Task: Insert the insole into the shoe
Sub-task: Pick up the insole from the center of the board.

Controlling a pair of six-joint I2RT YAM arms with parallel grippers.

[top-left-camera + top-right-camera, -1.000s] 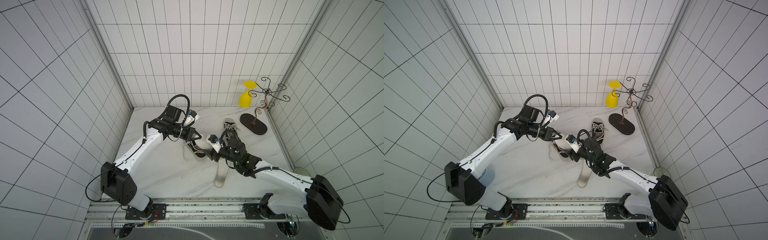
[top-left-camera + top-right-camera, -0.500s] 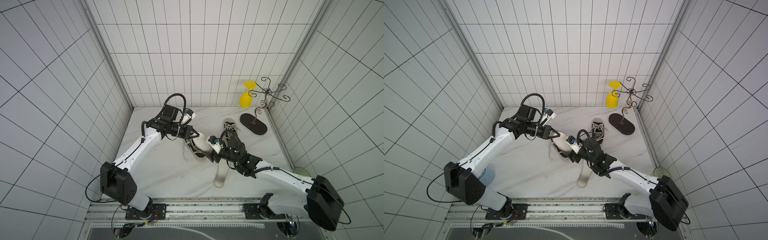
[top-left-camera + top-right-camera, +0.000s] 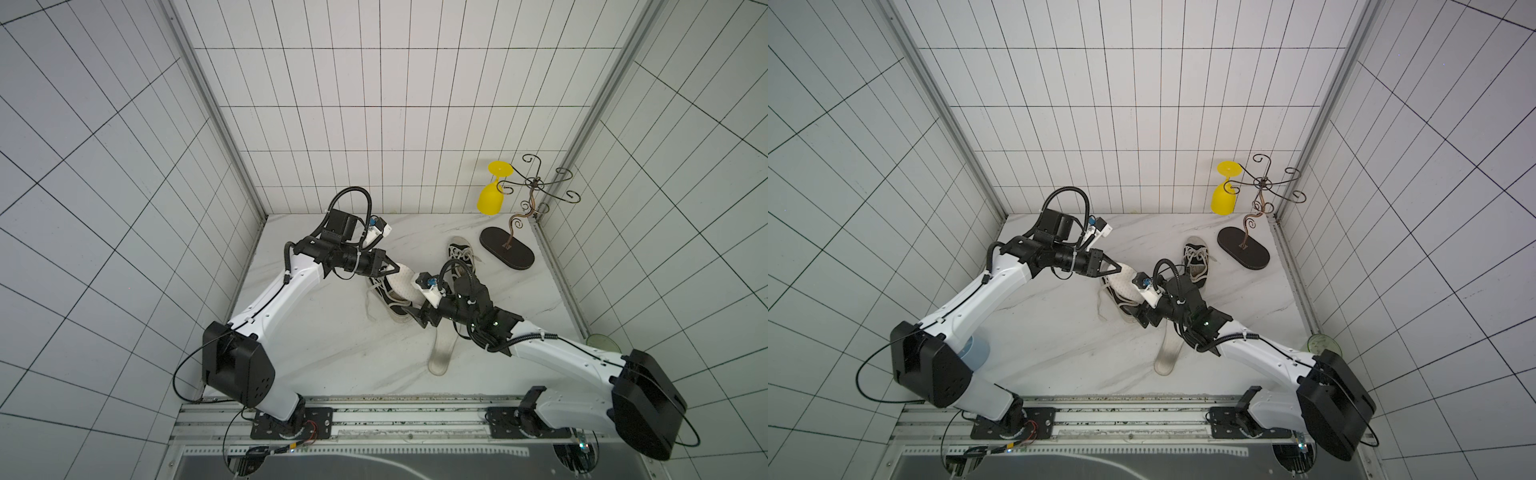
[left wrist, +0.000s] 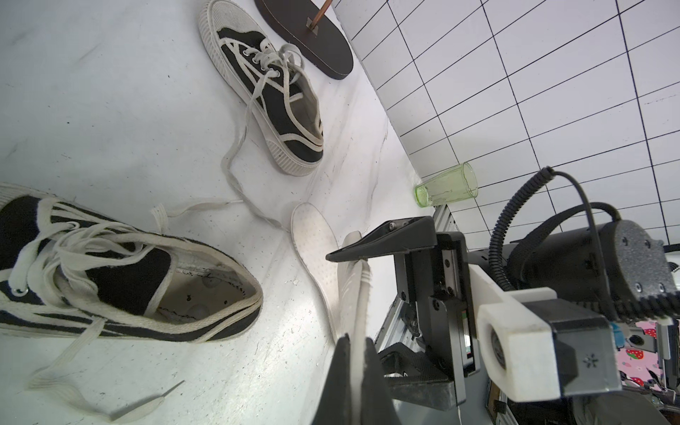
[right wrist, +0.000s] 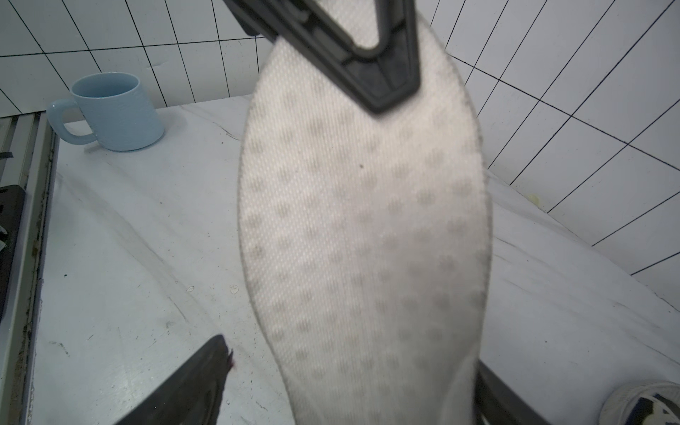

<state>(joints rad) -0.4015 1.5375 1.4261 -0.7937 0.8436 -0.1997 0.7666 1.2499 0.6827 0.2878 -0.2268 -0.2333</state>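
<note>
We see the left gripper [image 3: 392,270] pinching the insole [image 3: 405,286] by one end, aloft over the shoe [image 3: 384,297]; the right gripper [image 3: 420,319], at the insole's five o'clock, stands wide, gripping nothing. We judge pickup done; insertion into the shoe's empty opening remains.

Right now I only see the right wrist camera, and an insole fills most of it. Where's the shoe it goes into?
Observer: A black shoe lies on the table right by the held insole. Its opening faces up and is bare inside.
Operator: Any other insole around?
Observer: Yes, a second insole lies flat on the table, closer to the robot's base.
Operator: And another shoe?
Observer: A second shoe sits farther back, beside the base of the stand.
</note>
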